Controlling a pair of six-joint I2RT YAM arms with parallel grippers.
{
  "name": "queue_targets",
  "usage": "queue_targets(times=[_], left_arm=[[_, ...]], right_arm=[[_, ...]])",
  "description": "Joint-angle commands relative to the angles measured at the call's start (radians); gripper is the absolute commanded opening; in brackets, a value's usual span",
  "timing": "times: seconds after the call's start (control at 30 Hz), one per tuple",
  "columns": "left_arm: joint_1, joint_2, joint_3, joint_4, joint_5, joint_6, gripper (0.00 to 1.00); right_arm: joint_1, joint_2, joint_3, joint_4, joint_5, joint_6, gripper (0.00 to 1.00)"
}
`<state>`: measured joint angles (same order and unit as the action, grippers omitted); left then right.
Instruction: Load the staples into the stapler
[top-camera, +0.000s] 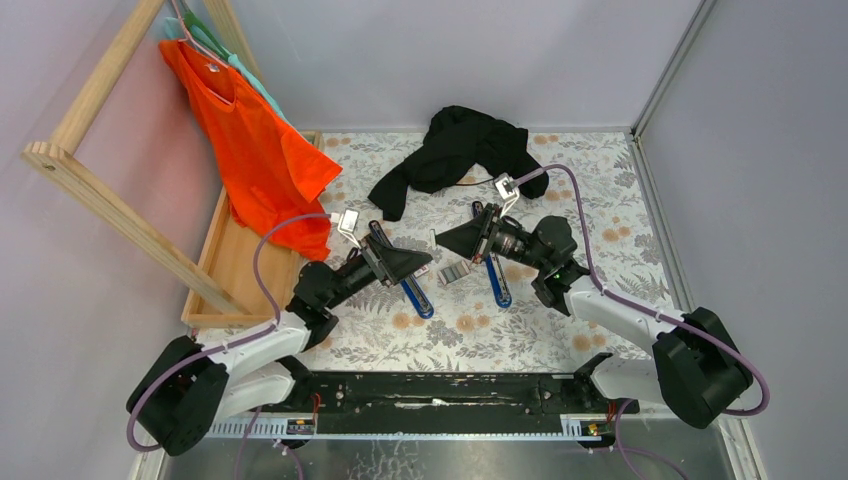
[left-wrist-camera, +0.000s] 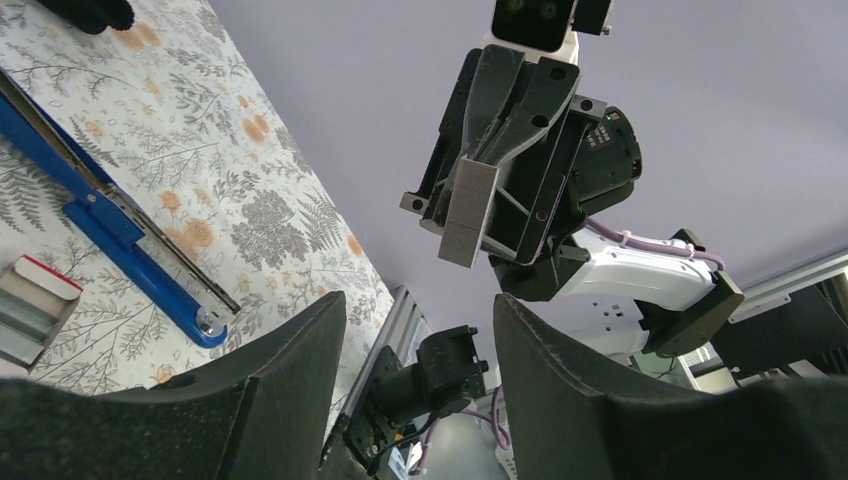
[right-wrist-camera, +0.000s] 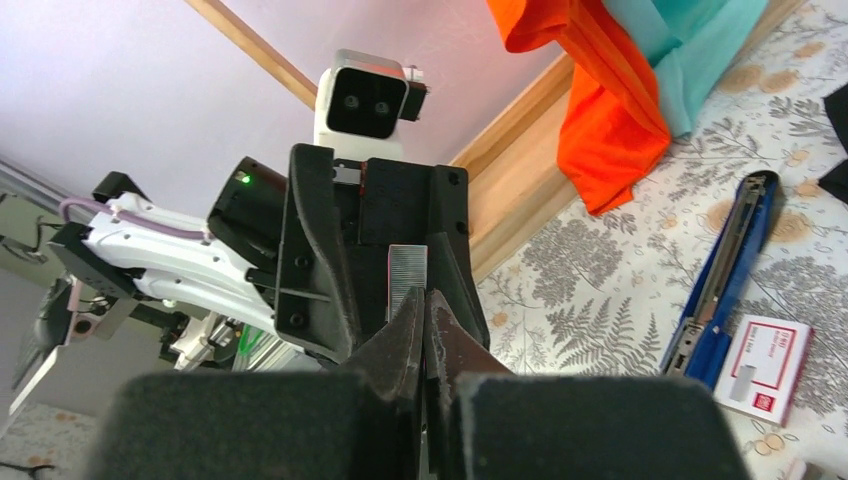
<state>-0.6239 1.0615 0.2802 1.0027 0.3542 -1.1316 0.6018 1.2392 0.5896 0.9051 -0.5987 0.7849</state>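
Note:
My right gripper (top-camera: 441, 238) is shut on a short grey staple strip (right-wrist-camera: 407, 278) and holds it above the table. The strip stands out beyond the closed fingertips (right-wrist-camera: 412, 318) and also shows in the left wrist view (left-wrist-camera: 470, 210). My left gripper (top-camera: 424, 263) faces it from close by, open and empty, its jaws wide apart (left-wrist-camera: 418, 305). One blue stapler (top-camera: 412, 292) lies by the left gripper. A second blue stapler (top-camera: 496, 280), swung open (left-wrist-camera: 110, 220), lies under the right arm. The white-and-red staple box (right-wrist-camera: 765, 365) and its grey tray (top-camera: 455, 272) lie on the floral cloth between them.
A black garment (top-camera: 455, 150) lies at the back of the table. An orange shirt (top-camera: 255, 150) hangs from a wooden rack (top-camera: 100, 170) at the left, above a wooden tray (top-camera: 232, 265). Grey walls close the back and right.

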Motion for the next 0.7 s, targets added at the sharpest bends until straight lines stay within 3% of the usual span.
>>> queue_targets(times=[0.0, 0.67], left_arm=[[-0.011, 0.020, 0.018, 0.164, 0.019, -0.027, 0.62], [-0.031, 0.092, 0.054, 0.270, 0.022, -0.064, 0.45]], right_arm=[[-0.002, 0.005, 0.000, 0.126, -0.050, 0.049, 0.00], [0.012, 0.056, 0.006, 0.198, -0.103, 0.096, 0.00]])
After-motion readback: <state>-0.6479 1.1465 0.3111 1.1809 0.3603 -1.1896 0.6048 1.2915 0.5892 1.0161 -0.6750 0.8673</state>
